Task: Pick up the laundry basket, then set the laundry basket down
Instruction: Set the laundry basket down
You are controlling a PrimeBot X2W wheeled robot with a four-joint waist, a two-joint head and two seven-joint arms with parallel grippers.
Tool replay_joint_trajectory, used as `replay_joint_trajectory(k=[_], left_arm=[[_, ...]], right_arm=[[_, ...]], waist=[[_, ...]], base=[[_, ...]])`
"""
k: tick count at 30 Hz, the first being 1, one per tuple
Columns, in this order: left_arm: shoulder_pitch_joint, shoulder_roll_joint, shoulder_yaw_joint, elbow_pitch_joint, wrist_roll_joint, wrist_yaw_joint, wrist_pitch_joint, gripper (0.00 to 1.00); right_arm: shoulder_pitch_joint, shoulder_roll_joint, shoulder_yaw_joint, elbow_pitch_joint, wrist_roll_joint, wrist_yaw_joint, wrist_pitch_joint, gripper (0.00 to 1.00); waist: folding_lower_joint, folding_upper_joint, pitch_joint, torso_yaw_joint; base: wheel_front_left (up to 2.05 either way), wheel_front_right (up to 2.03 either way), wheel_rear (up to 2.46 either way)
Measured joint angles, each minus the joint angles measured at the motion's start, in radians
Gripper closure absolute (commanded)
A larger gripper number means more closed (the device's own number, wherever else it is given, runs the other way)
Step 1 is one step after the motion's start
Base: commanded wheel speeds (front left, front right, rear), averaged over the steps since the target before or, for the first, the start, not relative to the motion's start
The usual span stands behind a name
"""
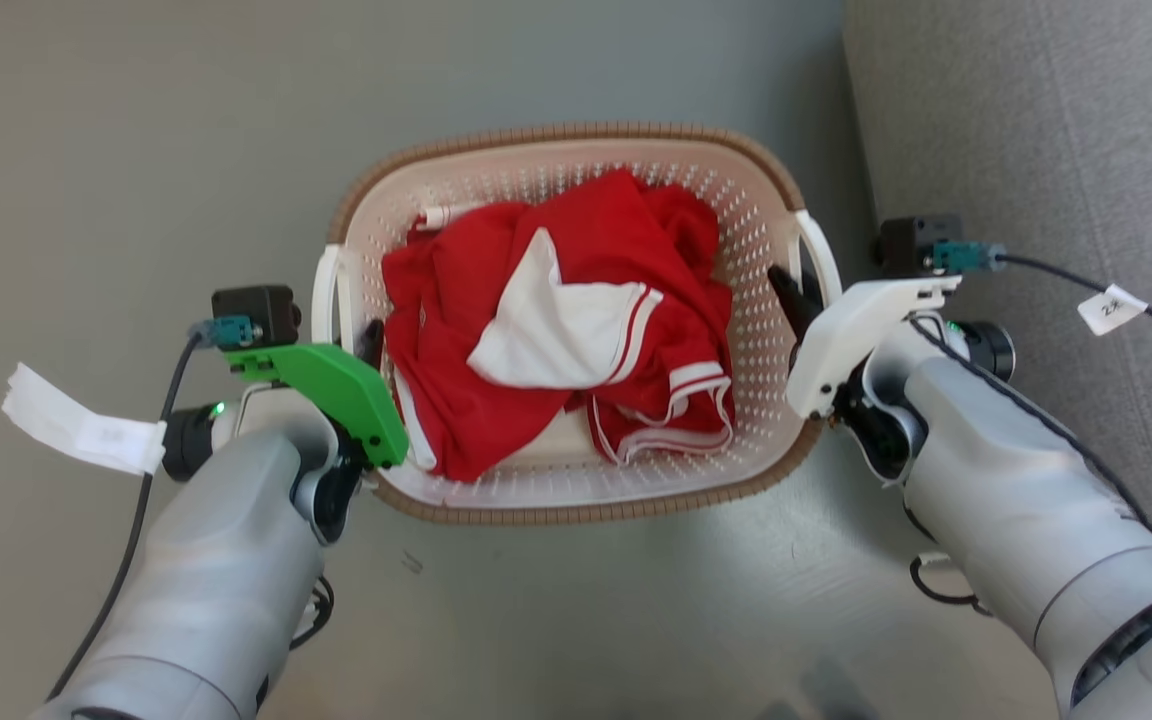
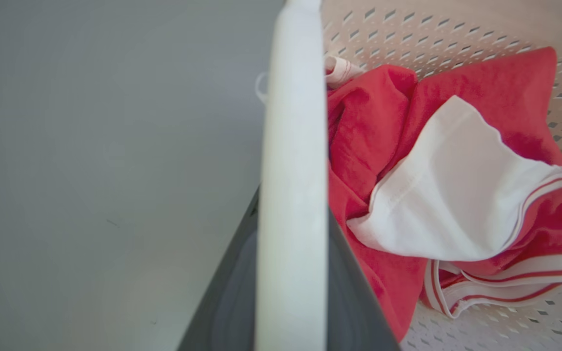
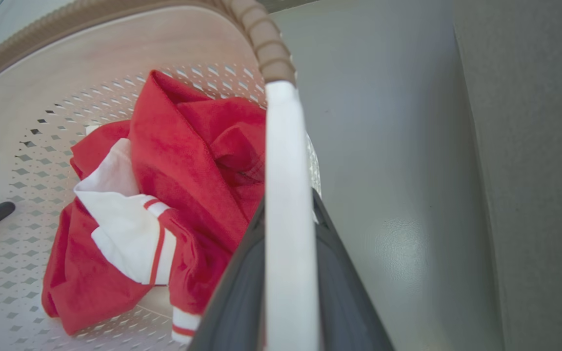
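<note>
Angled inward, left gripper (image 1: 352, 336) and right gripper (image 1: 802, 290) flank the laundry basket (image 1: 576, 133). We see each clamping a handle (image 2: 291, 146).

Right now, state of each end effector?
Left end effector: closed on the left handle of the laundry basket.
Right end effector: closed on its right handle.

Left pincer (image 1: 351, 337), right pincer (image 1: 802, 290) clamped shut (fingers forward); forearms angled inward.
</note>
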Motion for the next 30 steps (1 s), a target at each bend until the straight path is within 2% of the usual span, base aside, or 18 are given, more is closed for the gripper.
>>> replay_joint_trajectory(k=[30], left_arm=[[-0.213,0.001,0.011,0.011,0.038,-0.003,-0.086,1.00]], right_arm=[[-0.199,-0.008,-0.016,0.017,-0.029,0.000,-0.088,1.00]], waist=[[-0.0001,0.0000,0.391,0.009]], base=[[0.00,0.00,0.00]])
